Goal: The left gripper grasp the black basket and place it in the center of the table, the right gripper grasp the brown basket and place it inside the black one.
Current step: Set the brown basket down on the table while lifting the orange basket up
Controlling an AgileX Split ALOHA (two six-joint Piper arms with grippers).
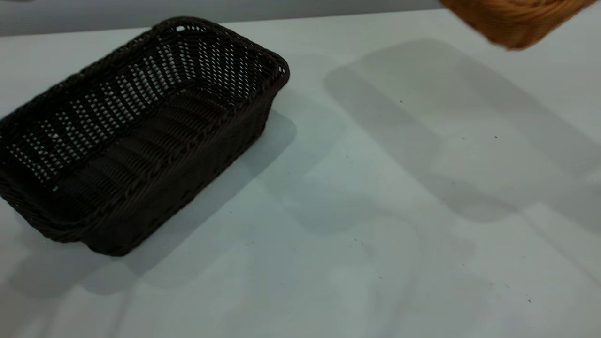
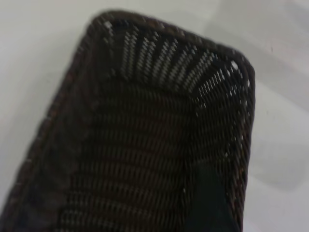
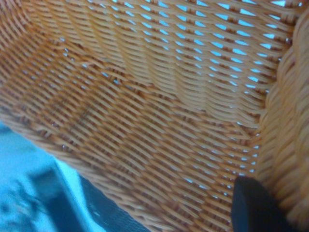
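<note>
The black basket (image 1: 141, 136) sits at the left of the white table (image 1: 375, 211), lying at a slant, with its left end past the picture's edge. In the left wrist view I look into the black basket (image 2: 135, 145). One black finger (image 2: 207, 203) of my left gripper (image 2: 223, 193) is still above the basket, not gripping its wall. The brown basket (image 1: 514, 21) hangs above the table at the far right corner and casts a wide shadow. My right gripper (image 3: 270, 203) holds its wall (image 3: 145, 111), with one finger (image 3: 253, 208) inside. Neither gripper shows in the exterior view.
The white table has a few dark specks (image 1: 495, 137). A broad shadow (image 1: 446, 131) of the lifted brown basket lies on the right half. In the right wrist view, tabletop (image 3: 29, 193) shows below the brown basket's rim.
</note>
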